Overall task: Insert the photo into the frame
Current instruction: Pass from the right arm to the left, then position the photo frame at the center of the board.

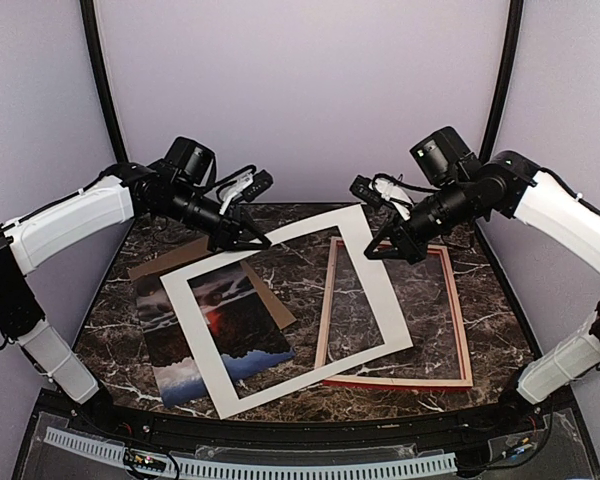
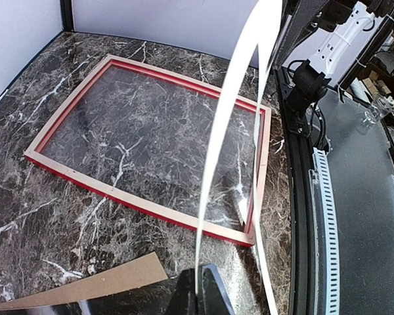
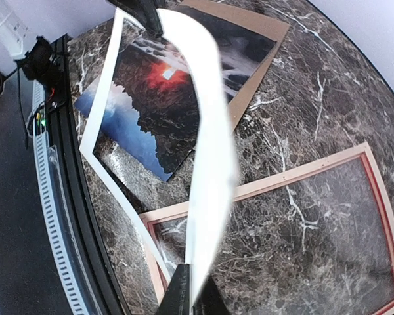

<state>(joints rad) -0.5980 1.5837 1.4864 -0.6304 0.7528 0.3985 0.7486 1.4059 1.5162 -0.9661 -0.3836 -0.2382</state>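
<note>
The photo (image 1: 220, 325) lies flat on the left of the marble table, partly under the raised white mat border (image 1: 315, 372). It also shows in the right wrist view as the photo (image 3: 157, 98). The frame (image 1: 395, 380) lies flat on the right with its pale back up; its near rail (image 2: 144, 209) shows a red edge. My left gripper (image 1: 260, 242) is shut on the mat's far left edge (image 2: 230, 131). My right gripper (image 1: 375, 250) is shut on the mat's far right corner (image 3: 210, 164). The mat bows between them, its near edge resting over photo and frame.
A brown backing board (image 1: 170, 258) lies under the photo's far side, with a corner (image 2: 85, 285) near my left fingers. A black rail (image 1: 300, 425) runs along the table's near edge. Pale lavender walls close in the back and sides.
</note>
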